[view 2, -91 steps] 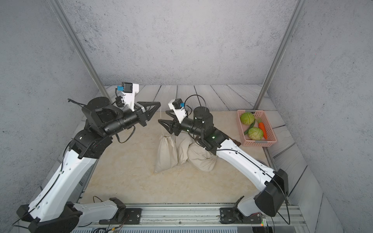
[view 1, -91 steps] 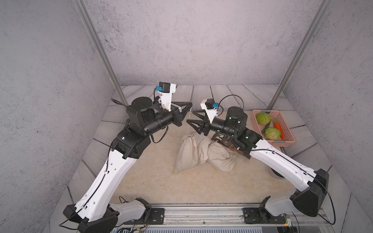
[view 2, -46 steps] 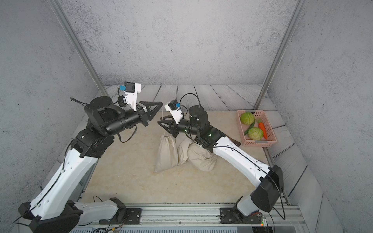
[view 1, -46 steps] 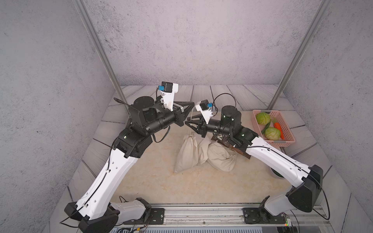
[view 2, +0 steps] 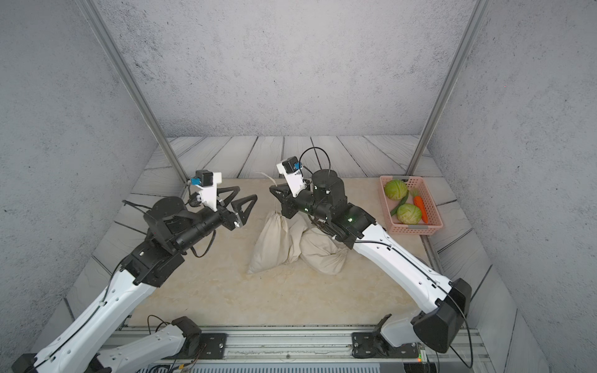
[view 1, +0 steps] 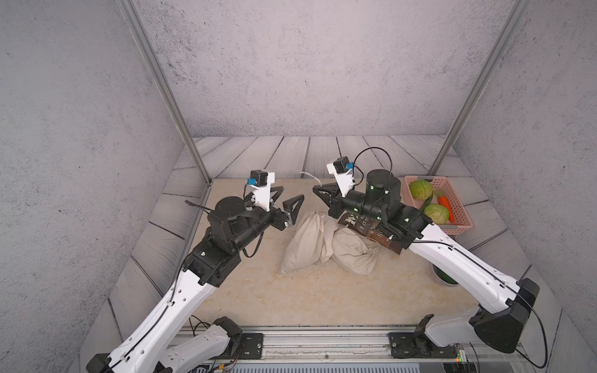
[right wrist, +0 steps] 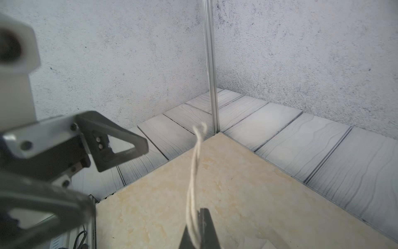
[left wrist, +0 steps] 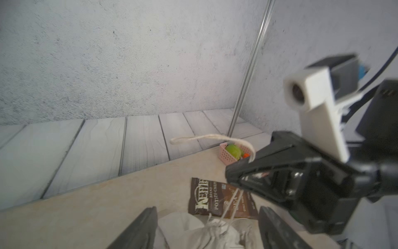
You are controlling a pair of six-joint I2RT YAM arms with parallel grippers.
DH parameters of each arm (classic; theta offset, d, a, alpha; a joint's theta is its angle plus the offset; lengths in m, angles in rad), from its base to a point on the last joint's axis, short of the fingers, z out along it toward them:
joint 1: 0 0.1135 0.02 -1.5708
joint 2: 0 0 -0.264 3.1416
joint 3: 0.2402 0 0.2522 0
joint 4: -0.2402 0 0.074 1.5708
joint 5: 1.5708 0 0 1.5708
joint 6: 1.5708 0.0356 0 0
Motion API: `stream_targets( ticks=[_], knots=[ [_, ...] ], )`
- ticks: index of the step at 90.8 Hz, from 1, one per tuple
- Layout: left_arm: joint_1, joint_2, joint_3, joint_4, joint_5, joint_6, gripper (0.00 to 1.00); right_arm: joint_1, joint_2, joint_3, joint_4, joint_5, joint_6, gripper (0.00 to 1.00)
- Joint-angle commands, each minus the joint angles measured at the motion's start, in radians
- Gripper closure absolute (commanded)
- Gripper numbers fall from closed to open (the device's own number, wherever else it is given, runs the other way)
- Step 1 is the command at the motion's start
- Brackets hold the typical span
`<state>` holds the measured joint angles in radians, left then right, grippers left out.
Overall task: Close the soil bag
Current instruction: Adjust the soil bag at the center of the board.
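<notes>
The soil bag point(view 1: 305, 240) point(view 2: 270, 240) is a beige cloth sack lying mid-table, its neck gathered tight. Two strands of its drawstring point(view 1: 316, 206) point(left wrist: 231, 200) run taut from the neck up into my right gripper point(view 1: 315, 190) point(view 2: 272, 190) point(right wrist: 198, 234), which is shut on them. The cord's loose end point(right wrist: 195, 163) point(left wrist: 206, 138) curls out past the fingertips. My left gripper point(view 1: 292, 193) point(view 2: 248, 193) point(left wrist: 207, 210) stands open just left of the neck, with nothing between its fingers point(left wrist: 142, 228).
A second beige sack point(view 1: 353, 255) lies against the soil bag's right side. A brown chip packet point(view 1: 371, 231) point(left wrist: 206, 200) lies under the right arm. A pink basket point(view 1: 460, 206) of vegetables sits at the back right. A green bowl point(view 1: 445, 277) peeks out below the right forearm.
The right gripper has come in and shut on the drawstring. The left gripper, shut on the cord before, has opened and let it go.
</notes>
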<state>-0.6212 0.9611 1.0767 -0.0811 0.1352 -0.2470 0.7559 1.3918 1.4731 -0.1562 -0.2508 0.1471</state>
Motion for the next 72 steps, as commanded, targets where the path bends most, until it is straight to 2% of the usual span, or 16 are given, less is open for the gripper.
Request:
stream_targets(
  ticks=[1, 21, 36, 44, 55, 63, 72],
  knots=[
    [-0.041, 0.012, -0.101, 0.21, -0.041, 0.08, 0.11, -0.004, -0.014, 0.053, -0.022, 0.07, 0.015, 1.0],
    [-0.087, 0.039, -0.264, 0.447, -0.039, 0.185, 0.01, -0.005, -0.007, 0.065, -0.061, 0.098, 0.029, 1.0],
    [-0.09, 0.077, -0.241, 0.464, 0.001, 0.22, 0.01, -0.004, -0.007, 0.067, -0.066, 0.094, 0.032, 1.0],
    [-0.091, 0.109, -0.203, 0.449, -0.002, 0.234, 0.09, -0.004, -0.004, 0.068, -0.065, 0.089, 0.035, 1.0],
    [-0.091, 0.154, -0.157, 0.402, 0.001, 0.259, 0.34, -0.004, -0.004, 0.077, -0.067, 0.081, 0.04, 1.0],
    [-0.094, 0.18, -0.152, 0.391, 0.01, 0.269, 0.38, -0.005, -0.003, 0.094, -0.073, 0.073, 0.038, 1.0],
    [-0.096, 0.213, -0.14, 0.379, 0.003, 0.281, 0.51, -0.004, 0.004, 0.118, -0.077, 0.058, 0.038, 1.0]
  ],
)
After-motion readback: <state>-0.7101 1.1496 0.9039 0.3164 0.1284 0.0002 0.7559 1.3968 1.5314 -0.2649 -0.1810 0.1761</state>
